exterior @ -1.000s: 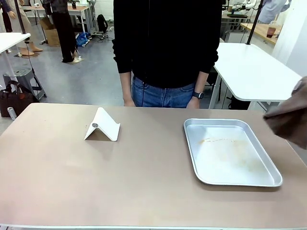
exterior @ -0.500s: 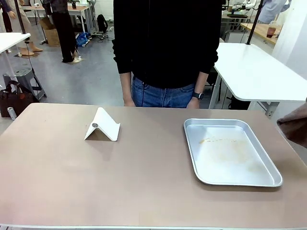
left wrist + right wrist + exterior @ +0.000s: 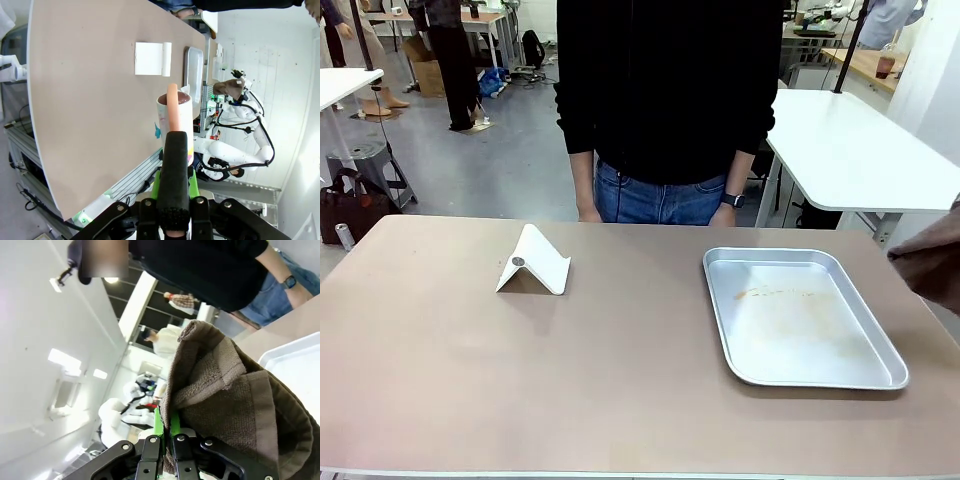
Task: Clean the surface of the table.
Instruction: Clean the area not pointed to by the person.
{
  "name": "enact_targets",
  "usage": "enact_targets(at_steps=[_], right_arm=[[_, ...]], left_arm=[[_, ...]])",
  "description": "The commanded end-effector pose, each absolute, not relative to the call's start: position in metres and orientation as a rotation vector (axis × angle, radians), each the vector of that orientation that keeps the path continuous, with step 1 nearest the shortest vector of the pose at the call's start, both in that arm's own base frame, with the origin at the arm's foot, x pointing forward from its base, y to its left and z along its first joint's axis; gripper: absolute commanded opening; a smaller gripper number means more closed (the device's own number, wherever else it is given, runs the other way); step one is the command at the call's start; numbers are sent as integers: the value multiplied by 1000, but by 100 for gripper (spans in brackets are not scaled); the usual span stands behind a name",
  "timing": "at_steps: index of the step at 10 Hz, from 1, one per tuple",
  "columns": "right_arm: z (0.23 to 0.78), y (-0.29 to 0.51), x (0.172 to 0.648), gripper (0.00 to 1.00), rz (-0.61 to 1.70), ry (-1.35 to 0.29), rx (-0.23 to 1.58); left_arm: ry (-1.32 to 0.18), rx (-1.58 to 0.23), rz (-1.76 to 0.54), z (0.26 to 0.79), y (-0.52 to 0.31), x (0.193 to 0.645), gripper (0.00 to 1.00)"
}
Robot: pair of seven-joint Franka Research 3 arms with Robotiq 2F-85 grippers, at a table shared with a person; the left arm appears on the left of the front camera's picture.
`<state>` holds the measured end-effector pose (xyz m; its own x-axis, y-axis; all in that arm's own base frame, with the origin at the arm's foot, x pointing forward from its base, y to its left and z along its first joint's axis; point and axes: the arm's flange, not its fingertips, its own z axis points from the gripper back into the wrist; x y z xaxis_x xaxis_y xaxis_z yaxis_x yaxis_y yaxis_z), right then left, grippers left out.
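The right gripper (image 3: 165,421) is clamped on a bunched brown towel (image 3: 225,395), held in the air by the right end of the tan table (image 3: 620,370). The left gripper (image 3: 175,142) is closed on the handle of a white lint roller, with the table beyond it. On the table lie a stained metal tray (image 3: 790,335) to the right and a white folded stand (image 3: 535,262) left of centre. A person (image 3: 670,90) stands at the far edge.

Folded stand (image 3: 533,262) left on table (image 3: 620,400); tray (image 3: 800,315) right; person (image 3: 665,100) behind.
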<state>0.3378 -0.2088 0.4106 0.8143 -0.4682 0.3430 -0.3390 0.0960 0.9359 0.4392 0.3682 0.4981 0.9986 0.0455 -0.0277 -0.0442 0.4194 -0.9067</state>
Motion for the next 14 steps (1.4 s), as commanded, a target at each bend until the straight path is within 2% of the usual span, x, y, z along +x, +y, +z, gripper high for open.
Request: enact_targets(at_steps=[1, 4, 7, 9, 11, 12, 13, 14], right_arm=[[413, -170, 364, 0, -71, -729, 1329], [398, -137, 412, 0, -40, -703, 1283], [356, -122, 447, 0, -34, -741, 1205], [329, -111, 464, 0, -5, -670, 1219], [314, -107, 469, 0, -24, -594, 1209], [315, -104, 462, 0, -141, -548, 1139], [311, -106, 461, 0, -29, -610, 1222], [311, -106, 461, 0, -29, -610, 1222]], left_arm=[[10, -1139, 58, 504, 369, 437, 22], [10, -1139, 58, 504, 369, 437, 22], [10, -1139, 58, 504, 369, 437, 22], [10, -1139, 58, 504, 369, 437, 22], [10, -1139, 58, 504, 369, 437, 22], [10, -1139, 58, 504, 369, 437, 22], [10, -1139, 58, 504, 369, 437, 22], [10, -1139, 58, 504, 369, 437, 22]])
